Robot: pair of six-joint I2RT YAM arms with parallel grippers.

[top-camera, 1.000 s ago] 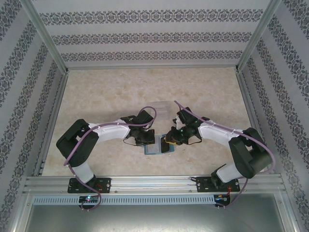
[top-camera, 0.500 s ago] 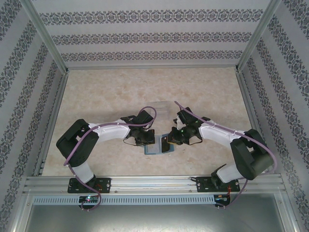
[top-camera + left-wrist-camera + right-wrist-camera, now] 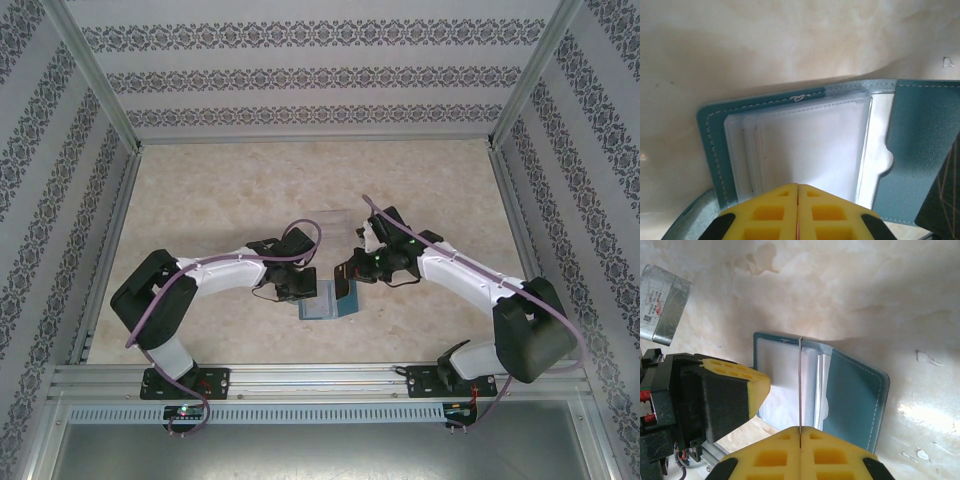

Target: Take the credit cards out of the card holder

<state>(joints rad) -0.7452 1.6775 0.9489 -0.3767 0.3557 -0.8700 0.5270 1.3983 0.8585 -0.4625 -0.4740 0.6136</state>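
Top view: both arms bend inward, elbows out to the sides, wrists meeting over the near middle of the table (image 3: pixel 220 190). The left gripper (image 3: pixel 300 290) sits at the left edge of the wallet (image 3: pixel 322 308). The right gripper (image 3: pixel 352 280) is at the wallet's far right, with a dark card (image 3: pixel 345 290) below it. A clear tray (image 3: pixel 335 220) lies just beyond both wrists.

Left wrist view: the wallet (image 3: pixel 920 150) lies open and flat, teal cover to the right, pale clear sleeves (image 3: pixel 810 145) stacked on the left half. Left gripper (image 3: pixel 798 210): pads closed flat together at the sleeves' near edge. Whether a sleeve is pinched cannot be told. A dark card corner (image 3: pixel 942 200) shows at the right.

Right wrist view: here the card (image 3: pixel 800 385) is edge-on, a thin upright line. The right gripper (image 3: pixel 800 440) is clamped on its upper end, and it hangs over the open wallet (image 3: pixel 850 395), above the sleeves. One yellow left pad (image 3: pixel 735 371) rests at the wallet's left edge. The tray (image 3: pixel 665 305) lies apart on the table.

Count: two arms, one wallet, one tray, one card seen. Whether the sleeves hold any cards cannot be told.
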